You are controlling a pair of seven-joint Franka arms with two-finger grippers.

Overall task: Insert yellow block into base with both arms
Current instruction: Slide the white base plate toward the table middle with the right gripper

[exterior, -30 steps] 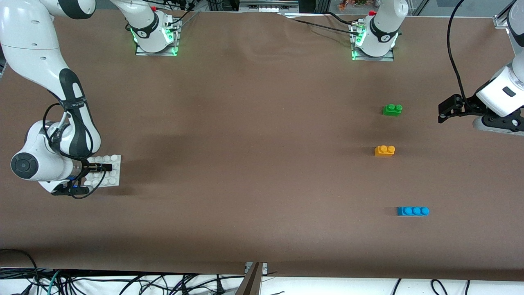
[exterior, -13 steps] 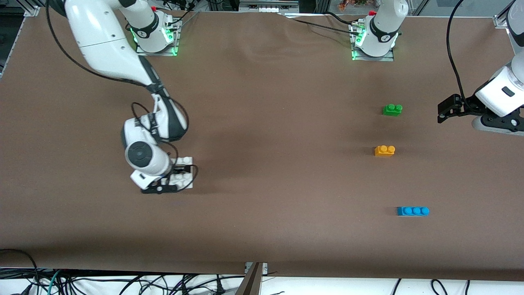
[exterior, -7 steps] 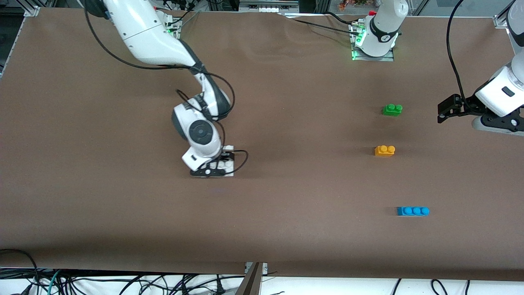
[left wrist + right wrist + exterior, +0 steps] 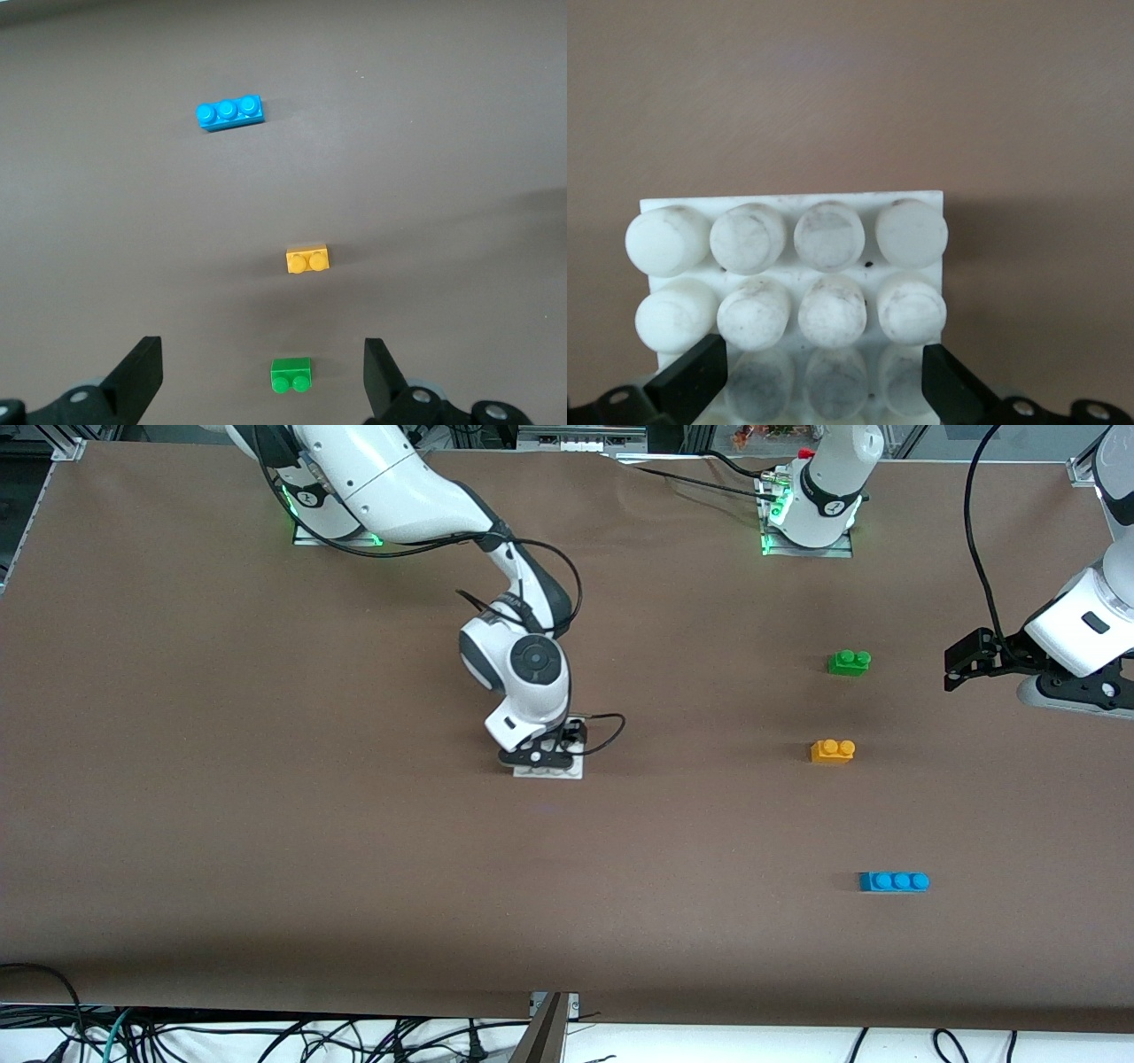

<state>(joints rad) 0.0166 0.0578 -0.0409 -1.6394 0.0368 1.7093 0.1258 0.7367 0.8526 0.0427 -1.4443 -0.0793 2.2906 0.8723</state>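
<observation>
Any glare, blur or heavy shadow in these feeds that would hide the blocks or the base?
Front view: even light, yellow block crisp with a faint shadow; the arm covers most of the base. Left wrist view: sharp, no glare. Right wrist view: base studs nearest the lens look blurred.

You've got a brown table cover (image 4: 266, 850) (slightly wrinkled near the top edge), black cables (image 4: 177, 1036) tangled along a white floor strip below it.
</observation>
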